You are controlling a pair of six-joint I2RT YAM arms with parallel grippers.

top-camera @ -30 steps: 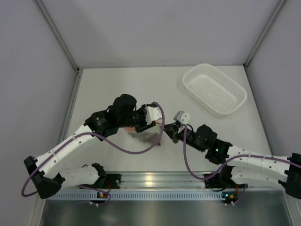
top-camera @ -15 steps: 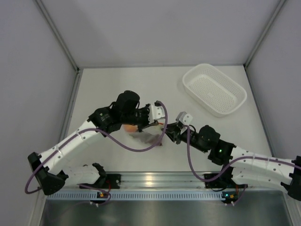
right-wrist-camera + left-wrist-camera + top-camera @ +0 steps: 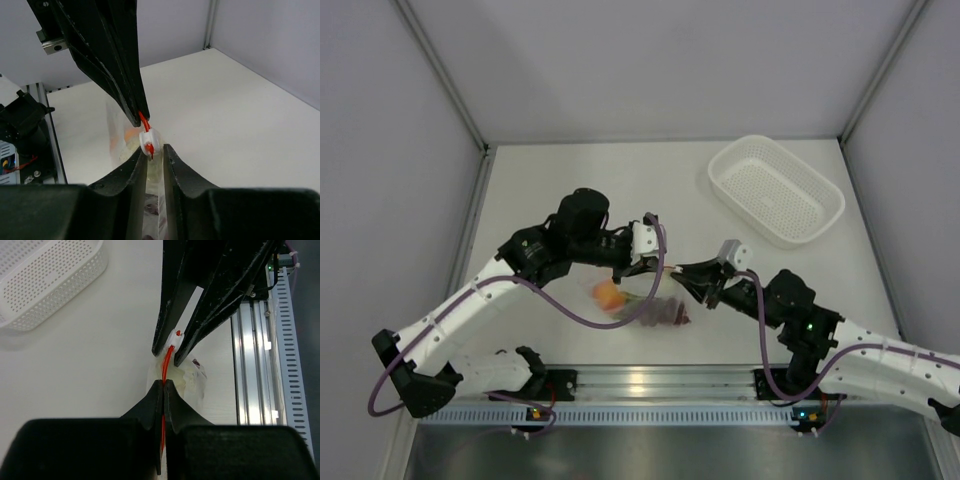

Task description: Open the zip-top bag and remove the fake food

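The zip-top bag [image 3: 642, 306] hangs clear and crinkled between both arms, near the table's front. Inside it show a round orange fruit [image 3: 608, 294], a green stalk [image 3: 638, 299] and a dark grape bunch [image 3: 670, 315]. My left gripper [image 3: 164, 383] is shut on the orange-red zipper strip [image 3: 167, 357]. My right gripper [image 3: 155, 150] faces it tip to tip, jaws a little apart. The white slider [image 3: 148, 140] sits just at the right gripper's tips, unpinched. In the top view the left gripper [image 3: 665, 266] and right gripper [image 3: 683, 272] almost meet above the bag.
A white perforated basket [image 3: 775, 190] stands at the back right, also in the left wrist view [image 3: 45, 280]. The aluminium rail [image 3: 640, 380] with the arm bases runs along the near edge, close to the bag. Grey walls enclose the table.
My left gripper has shut on the zipper strip. My right gripper has opened and risen a little. The bag now hangs lower and further right, its fruit and grapes showing.
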